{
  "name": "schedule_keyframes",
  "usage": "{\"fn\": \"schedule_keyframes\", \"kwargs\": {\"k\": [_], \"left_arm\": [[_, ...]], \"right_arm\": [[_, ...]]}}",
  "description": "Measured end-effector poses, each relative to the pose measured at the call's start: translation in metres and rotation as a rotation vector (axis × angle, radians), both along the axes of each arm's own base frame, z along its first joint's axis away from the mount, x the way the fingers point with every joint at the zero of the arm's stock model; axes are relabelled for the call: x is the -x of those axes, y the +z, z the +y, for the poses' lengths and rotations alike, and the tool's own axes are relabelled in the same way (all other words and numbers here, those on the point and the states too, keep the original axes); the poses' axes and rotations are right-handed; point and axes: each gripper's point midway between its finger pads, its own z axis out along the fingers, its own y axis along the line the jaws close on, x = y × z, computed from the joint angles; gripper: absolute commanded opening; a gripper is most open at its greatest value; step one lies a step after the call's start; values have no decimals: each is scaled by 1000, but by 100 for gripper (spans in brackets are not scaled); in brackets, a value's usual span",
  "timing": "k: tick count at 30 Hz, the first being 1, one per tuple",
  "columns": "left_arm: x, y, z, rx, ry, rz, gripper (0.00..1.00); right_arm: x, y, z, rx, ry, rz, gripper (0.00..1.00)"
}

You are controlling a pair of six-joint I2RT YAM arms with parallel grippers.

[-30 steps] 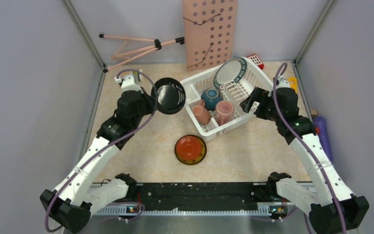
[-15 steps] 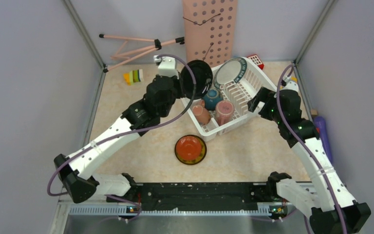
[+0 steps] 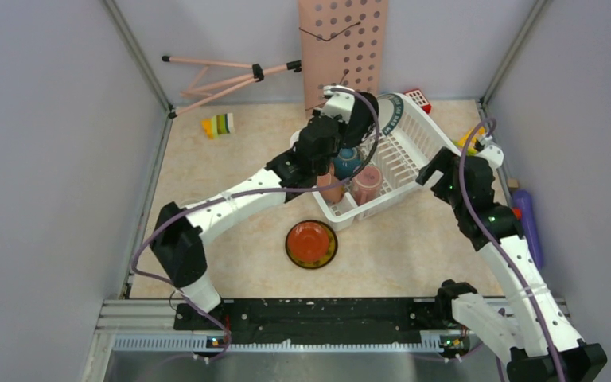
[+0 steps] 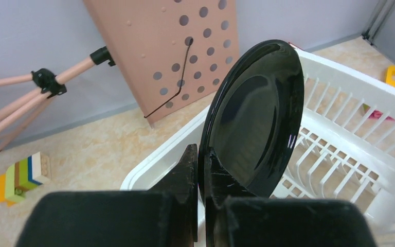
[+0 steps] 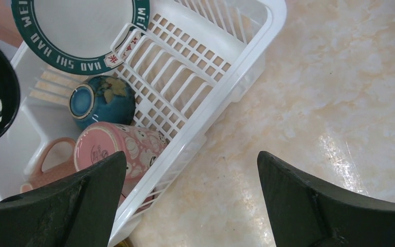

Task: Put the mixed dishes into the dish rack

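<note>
Left wrist: black plate (image 4: 257, 118) upright, rim pinched between left fingers (image 4: 183, 175).

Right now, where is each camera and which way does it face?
Top external: above and behind, looking down on the table; both arms show.
Left wrist: faces the black plate clamped by the left gripper over the dish rack; its fingers show.
Right wrist: looks down into the rack; open right gripper fingers show.
Shared: plate and rack, in all.
</note>
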Motion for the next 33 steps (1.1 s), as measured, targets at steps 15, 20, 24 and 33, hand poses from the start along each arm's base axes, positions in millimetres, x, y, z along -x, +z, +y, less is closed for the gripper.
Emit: {"fn": "schedule_keyframes", "kwargs": {"k": [15, 20, 24, 33], "left_arm": [[-55, -61, -91, -375, -203, -266, 0], [-73, -83, -104, -503, -180, -355, 0], [-87, -92, -112, -556, -157, -399, 0], [-94, -90, -117, -567, -181, -394, 0]], "right_arm": [[-3, 10, 9, 14, 79, -53, 96], [-5, 11, 13, 16, 106, -60, 96], [-5, 7, 12, 31, 110, -41, 96], [-5, 6, 10, 40, 105, -39, 96]]}}
